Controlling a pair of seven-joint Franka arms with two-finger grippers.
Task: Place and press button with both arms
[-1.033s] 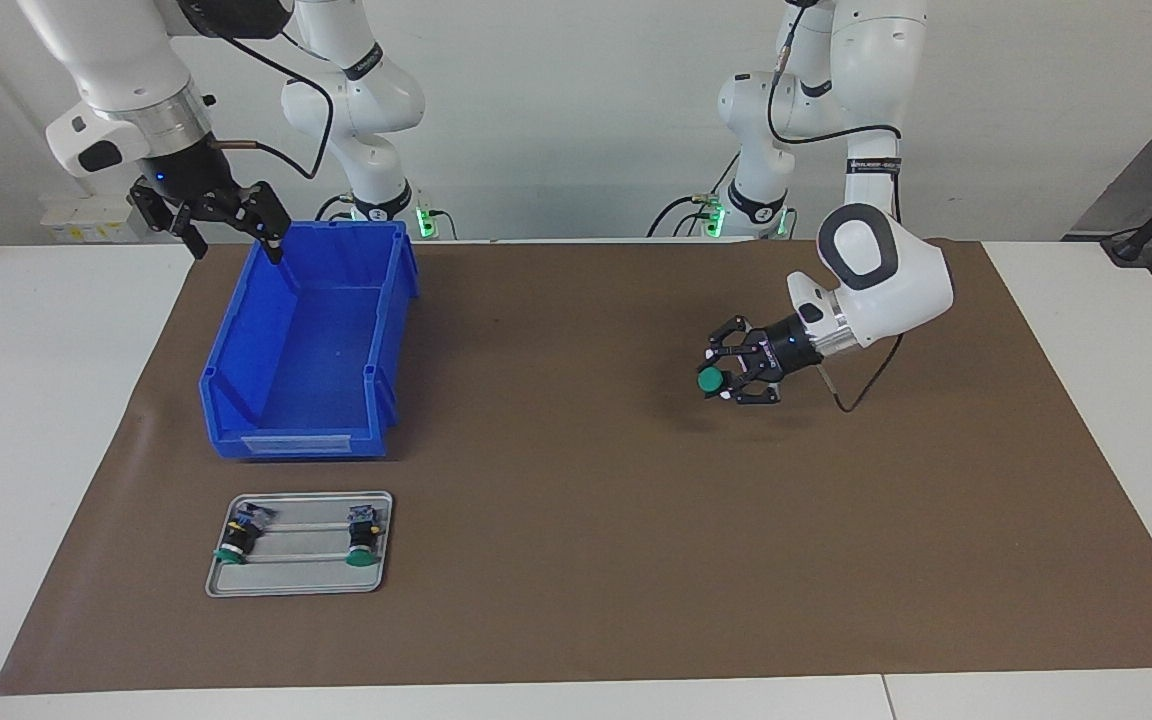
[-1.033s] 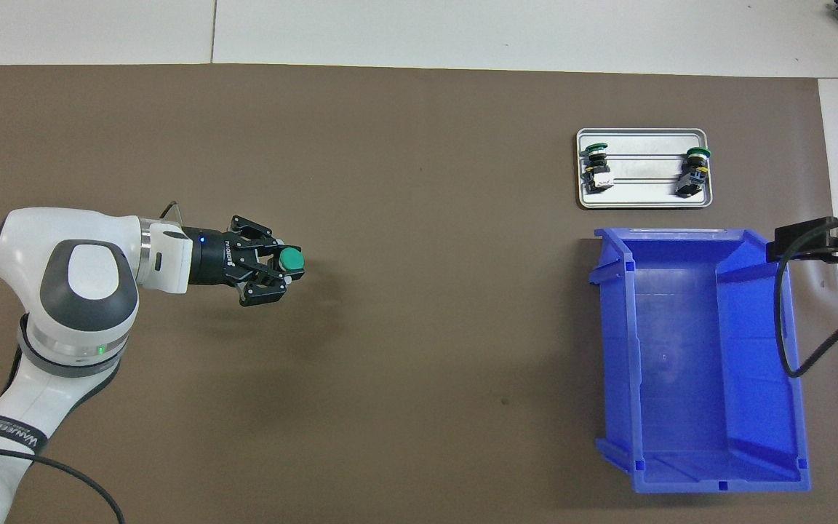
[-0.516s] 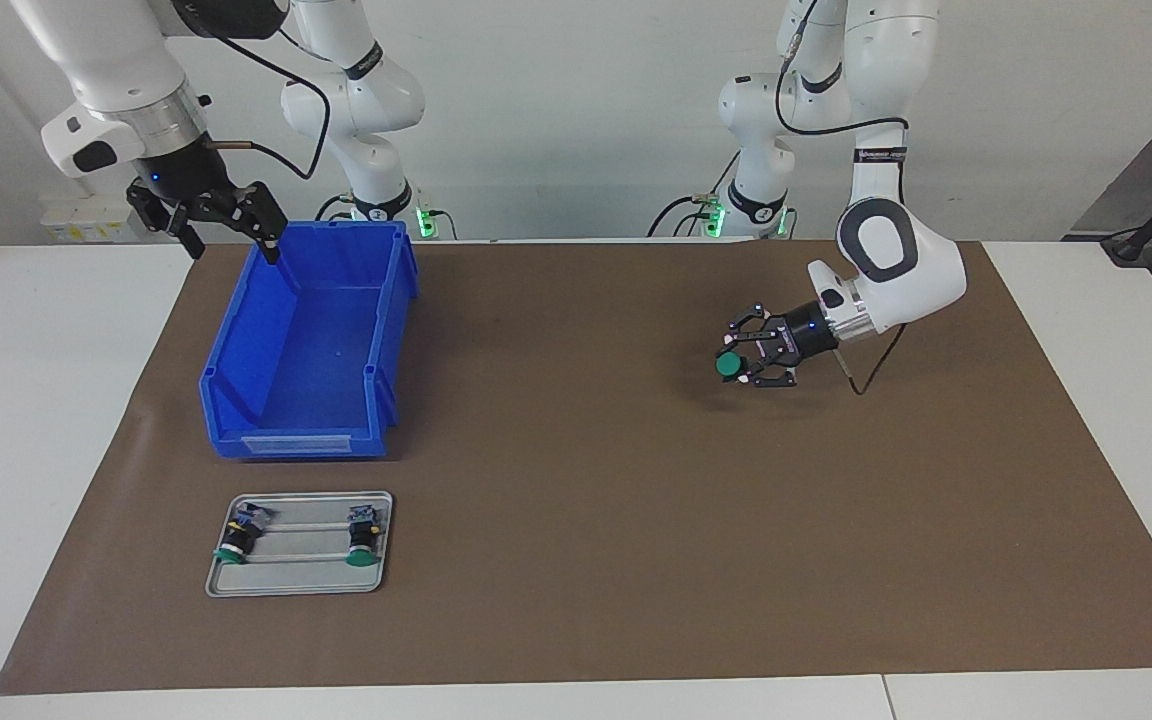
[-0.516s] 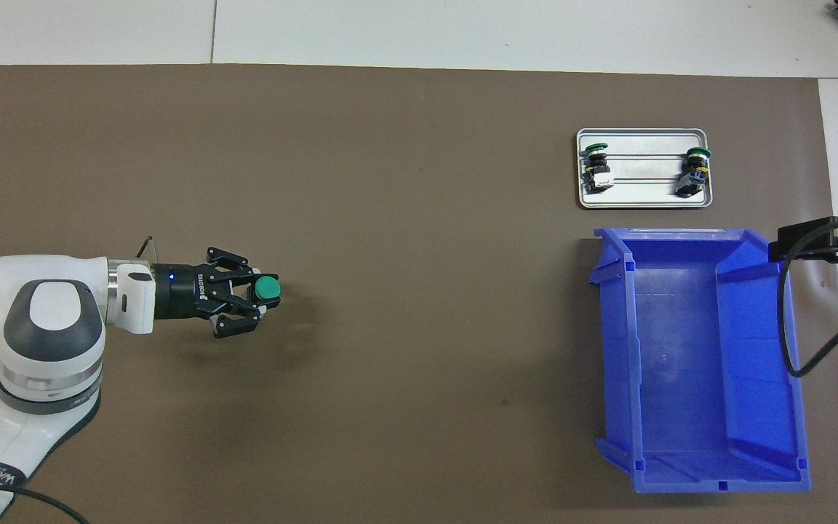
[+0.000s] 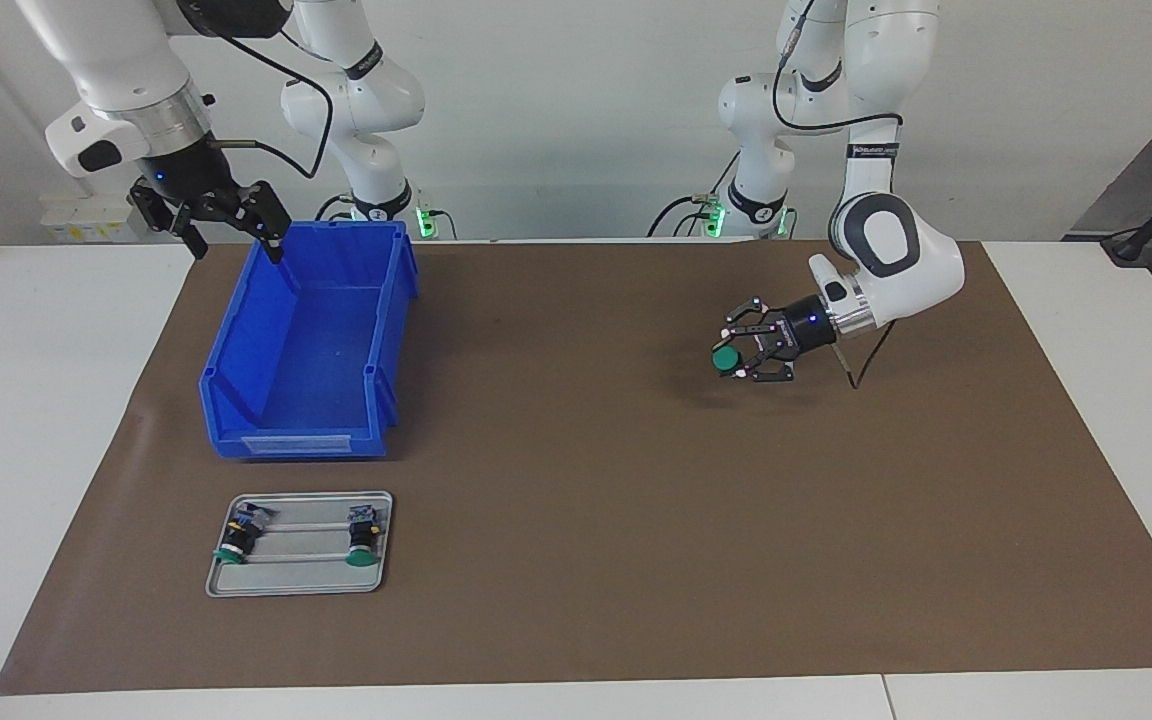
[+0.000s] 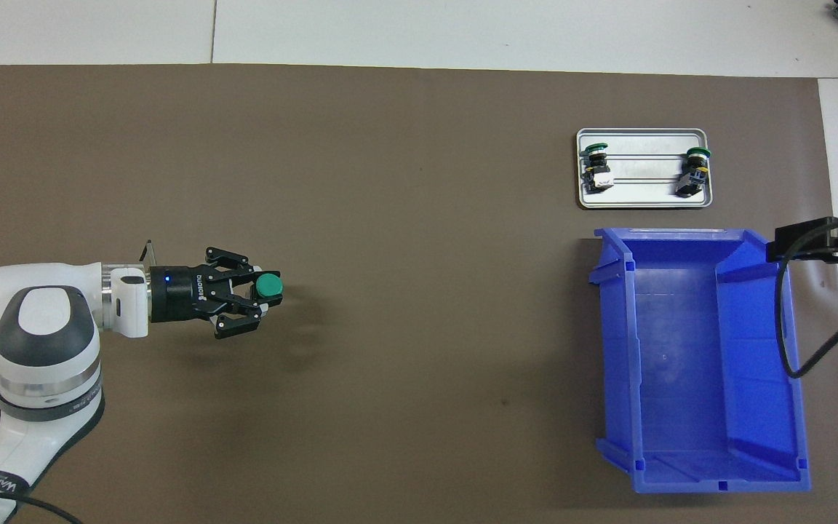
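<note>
With my left gripper (image 5: 736, 360) clenched on the button (image 5: 725, 358) at centre-right of the facing view and my right gripper (image 5: 226, 222) open at upper left, placing remains, requiring a controlled descent.

One camera sits high across the table, facing the robots. The other hangs above their end, looking steeply down. Both share the brown mat (image 5: 586, 500), blue bin (image 5: 276, 420) and tray (image 6: 644, 204).
</note>
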